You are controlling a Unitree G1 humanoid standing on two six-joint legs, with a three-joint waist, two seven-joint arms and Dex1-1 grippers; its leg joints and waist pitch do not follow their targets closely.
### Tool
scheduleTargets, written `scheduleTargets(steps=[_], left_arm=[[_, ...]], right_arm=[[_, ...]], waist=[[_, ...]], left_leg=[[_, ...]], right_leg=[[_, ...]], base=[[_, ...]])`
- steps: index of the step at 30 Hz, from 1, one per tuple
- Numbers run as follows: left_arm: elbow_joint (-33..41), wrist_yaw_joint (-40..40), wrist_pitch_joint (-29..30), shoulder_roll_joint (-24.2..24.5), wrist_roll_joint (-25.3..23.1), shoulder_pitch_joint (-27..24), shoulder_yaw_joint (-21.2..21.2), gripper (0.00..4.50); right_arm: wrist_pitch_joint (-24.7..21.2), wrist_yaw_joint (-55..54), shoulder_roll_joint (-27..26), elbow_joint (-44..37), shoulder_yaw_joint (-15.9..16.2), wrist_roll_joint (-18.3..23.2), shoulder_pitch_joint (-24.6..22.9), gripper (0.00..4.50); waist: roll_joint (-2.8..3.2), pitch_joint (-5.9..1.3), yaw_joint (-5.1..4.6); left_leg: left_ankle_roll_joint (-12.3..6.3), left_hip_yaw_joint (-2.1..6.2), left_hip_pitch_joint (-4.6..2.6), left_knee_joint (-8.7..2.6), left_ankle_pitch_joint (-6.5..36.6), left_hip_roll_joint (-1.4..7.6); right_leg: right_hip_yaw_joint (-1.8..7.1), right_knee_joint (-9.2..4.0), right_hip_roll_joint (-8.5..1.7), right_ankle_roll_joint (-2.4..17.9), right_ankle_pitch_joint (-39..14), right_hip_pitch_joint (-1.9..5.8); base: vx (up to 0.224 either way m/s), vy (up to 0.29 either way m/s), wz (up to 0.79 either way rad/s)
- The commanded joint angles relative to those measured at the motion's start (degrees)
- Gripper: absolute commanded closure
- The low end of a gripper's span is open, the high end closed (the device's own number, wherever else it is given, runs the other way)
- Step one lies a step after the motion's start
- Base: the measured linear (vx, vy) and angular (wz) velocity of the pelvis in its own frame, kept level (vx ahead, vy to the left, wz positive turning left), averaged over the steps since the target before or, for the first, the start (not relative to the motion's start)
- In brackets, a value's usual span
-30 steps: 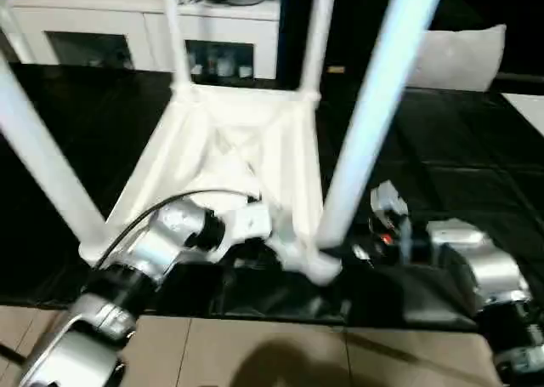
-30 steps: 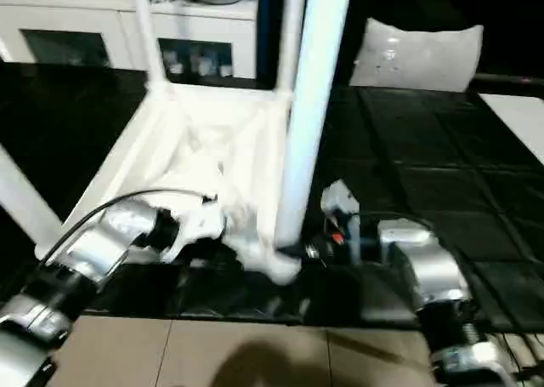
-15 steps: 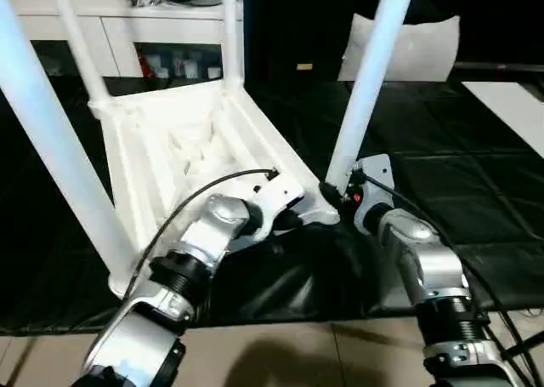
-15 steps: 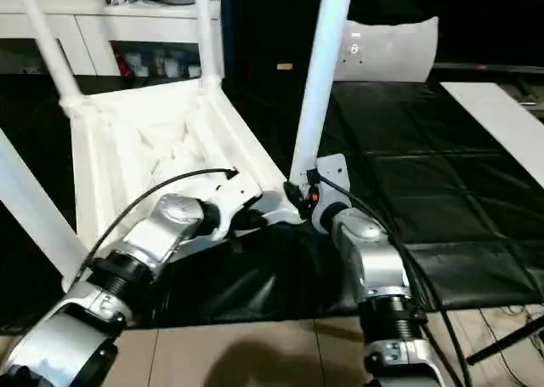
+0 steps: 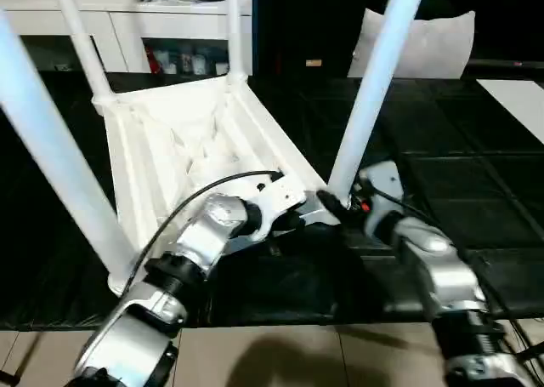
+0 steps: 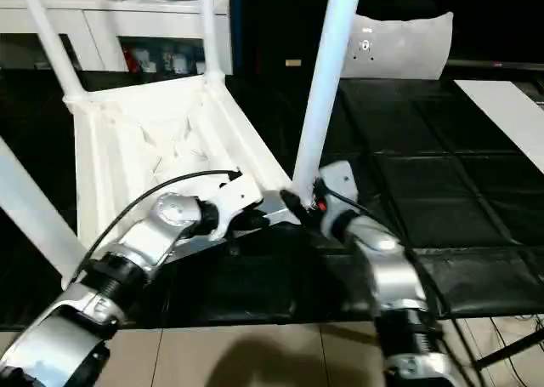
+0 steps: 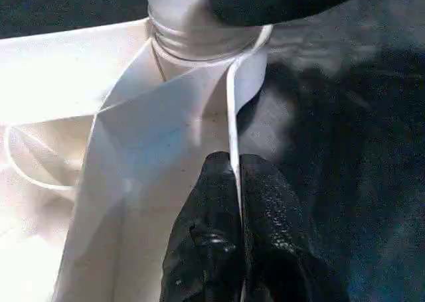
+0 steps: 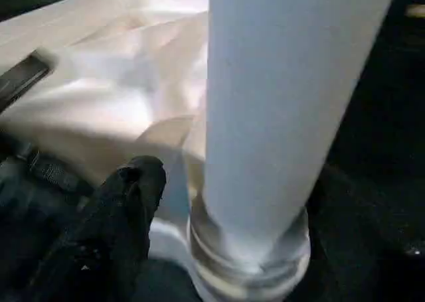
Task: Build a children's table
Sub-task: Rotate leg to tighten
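We can't see the tops of the four legs: all run out of frame. The right pincer (image 6: 308,208) is mostly hidden behind the near-right leg (image 5: 371,89) base; one black finger (image 8: 126,202) shows beside the socket collar, the other is out of sight, but the pincer is partly open. The near-left leg (image 5: 51,149) is blurred and cut at the edge.

The children's table (image 5: 191,136) lies upside down on the black-covered work table (image 5: 442,174), ribbed underside up, legs standing up out of the corner sockets. Its long axis runs roughly from 11 o'clock (far end, toward the white cabinets (image 5: 127,30)) to 5 o'clock (near end, at the arms).

The left pincer (image 7: 234,182) is closed, pinching the thin white rim wall of the top, just beside the near-right socket.

Versus a second ago: the head camera has swung, so the whole view shifted. The table now reads skewed, not square-on. The right forearm, then well off at 3 o'clock from the leg, now sits right at the leg base. The left pincer is on the rim as before.
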State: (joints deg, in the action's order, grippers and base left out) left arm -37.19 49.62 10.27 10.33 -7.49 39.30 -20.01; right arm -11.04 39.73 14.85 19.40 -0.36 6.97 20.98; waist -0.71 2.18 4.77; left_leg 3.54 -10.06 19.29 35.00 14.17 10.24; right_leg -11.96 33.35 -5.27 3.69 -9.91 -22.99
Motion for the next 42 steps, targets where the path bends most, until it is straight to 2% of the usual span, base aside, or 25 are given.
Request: scheduleTargets(steps=[1,3,4,5,7,9,10,14,15,19,21,22,26,34,35,42], left_arm=[[2.28,3.65,-4.85,1.35,1.01,-0.05,-0.25,4.5],[2.19,4.72,-5.56,1.77,1.37,-0.22,-0.37,4.5],[3.04,9.31,-6.71,3.18,2.73,-1.09,-0.93,4.5],[3.33,11.1,-7.35,3.89,3.03,-1.37,-1.26,4.5],[3.48,12.11,-7.79,4.31,3.15,-1.51,-1.46,4.5],[4.14,16.11,-10.01,6.02,3.41,-2.15,-2.58,4.5],[4.36,17.73,-11.1,6.7,3.54,-2.44,-3.03,4.5],[5.61,23.1,-13.77,9.39,3.51,-3.5,-4.9,4.5],[5.9,24.08,-14.09,9.84,3.57,-3.67,-5.13,4.5],[7.2,27.43,-15.08,11.64,3.79,-4.48,-5.86,4.5],[7.98,28.32,-15.15,12.2,4.05,-4.84,-6.04,4.5],[8.29,28.7,-15.2,12.44,4.16,-5.0,-6.11,4.5],[9.72,29.94,-14.97,12.95,4.62,-5.71,-6.35,4.5],[10.4,30.88,-14.89,13.12,4.65,-5.74,-6.59,4.5],[10.37,30.91,-14.94,13.11,4.58,-5.71,-6.66,4.5],[10.54,30.94,-14.65,13.32,4.57,-5.76,-6.9,4.5]], right_arm=[[1.5,6.4,2.51,-0.45,1.1,1.23,-0.44,0.52],[1.46,8.23,3.37,-0.49,1.2,1.84,-0.5,0.41],[1.99,14.0,5.93,-0.95,1.97,3.41,-0.65,0.29],[2.85,16.38,7.2,-0.97,2.53,3.61,-0.64,0.29],[3.52,17.72,7.95,-0.94,2.9,3.61,-0.62,0.15],[7.59,20.28,9.8,0.57,3.88,2.36,0.02,0.15],[8.55,21.7,10.4,1.29,4.13,2.39,0.38,0.15],[6.68,29.71,11.97,2.99,5.13,4.84,1.76,0.15],[5.98,31.61,12.36,3.32,5.57,5.38,1.98,0.4],[4.1,36.53,12.85,4.58,6.61,7.34,2.61,0.54],[4.15,37.44,12.7,4.96,6.63,8.03,2.74,0.66],[4.11,37.82,12.64,5.07,6.65,8.25,2.8,0.87],[2.5,40.29,12.69,3.92,7.25,9.43,2.45,1.24],[2.0,41.76,12.2,3.73,7.8,10.13,2.59,1.87],[1.85,41.92,12.09,3.57,7.97,10.24,2.55,2.07],[1.03,42.85,11.93,2.19,8.62,10.65,1.71,2.47]], waist=[[-0.49,-3.95,0.23],[-0.42,-3.95,0.5],[-0.45,-3.94,0.54],[-0.58,-3.94,0.66],[-0.45,-3.88,0.76],[-0.73,-3.94,0.86],[-0.6,-3.93,1.03],[-0.62,-3.93,1.66],[-0.54,-3.9,1.82],[-0.77,-3.98,2.32],[-0.67,-4.0,2.45],[-0.74,-4.0,2.52],[-0.57,-3.9,2.9],[-0.57,-4.04,3.06],[-0.53,-4.06,3.06],[-0.49,-4.02,3.09]], left_leg=[[-7.3,1.6,0.69,-3.32,-1.71,4.03],[-7.29,1.63,0.64,-3.35,-1.62,4.03],[-7.26,1.65,0.69,-3.35,-1.25,4.0],[-7.29,1.56,0.66,-3.36,-0.78,3.96],[-7.15,1.62,0.64,-3.4,-1.44,4.2],[-6.98,1.62,0.59,-3.37,-1.57,4.28],[-6.99,1.6,0.59,-3.38,-1.61,4.29],[-7.34,1.51,0.44,-3.37,-1.68,4.45],[-7.41,1.52,0.38,-3.36,-1.89,4.65],[-7.15,1.56,0.39,-3.29,-2.87,4.94],[-6.87,1.51,0.45,-3.28,-2.74,4.83],[-6.53,1.5,0.54,-3.31,-2.61,4.8],[-5.82,1.38,0.43,-3.4,-1.67,4.6],[-5.1,1.48,0.48,-3.37,-1.94,4.56],[-5.17,1.47,0.51,-3.35,-2.16,4.54],[-4.89,1.47,0.52,-3.4,-1.74,4.44]], right_leg=[[5.59,-3.72,-5.91,3.19,-10.03,4.64],[5.53,-3.7,-5.85,2.93,-10.65,4.62],[5.47,-3.76,-5.86,2.82,-11.22,4.64],[5.48,-3.87,-5.91,2.59,-11.92,4.68],[5.56,-3.76,-5.84,2.89,-11.55,4.5],[5.58,-3.58,-5.9,3.07,-11.45,4.44],[5.67,-3.51,-5.97,3.32,-11.13,4.43],[5.62,-3.37,-5.86,3.83,-11.27,4.39],[5.6,-3.36,-5.83,4.09,-10.98,4.28],[5.71,-2.9,-5.98,4.64,-9.58,4.19],[5.71,-2.94,-6.09,4.7,-9.95,4.29],[5.74,-2.96,-6.11,4.55,-10.25,4.36],[5.63,-3.43,-5.87,3.25,-12.86,4.3],[5.56,-3.38,-5.83,2.54,-12.44,4.33],[5.56,-3.33,-5.81,2.62,-12.0,4.33],[5.49,-3.53,-5.75,2.07,-12.96,4.38]], base=[[0.0,0.0,0.0],[0.0,0.0,0.0],[0.0,0.0,0.0],[0.0,0.0,0.0],[0.0,0.0,0.0],[0.0,0.0,0.0],[0.0,0.0,0.0],[0.0,0.0,0.0],[0.0,0.0,0.0],[0.0,0.0,0.0],[0.0,0.0,0.0],[0.0,0.0,0.0],[0.0,0.0,0.0],[0.0,0.0,0.0],[0.0,0.0,0.0],[0.0,0.0,0.0]])
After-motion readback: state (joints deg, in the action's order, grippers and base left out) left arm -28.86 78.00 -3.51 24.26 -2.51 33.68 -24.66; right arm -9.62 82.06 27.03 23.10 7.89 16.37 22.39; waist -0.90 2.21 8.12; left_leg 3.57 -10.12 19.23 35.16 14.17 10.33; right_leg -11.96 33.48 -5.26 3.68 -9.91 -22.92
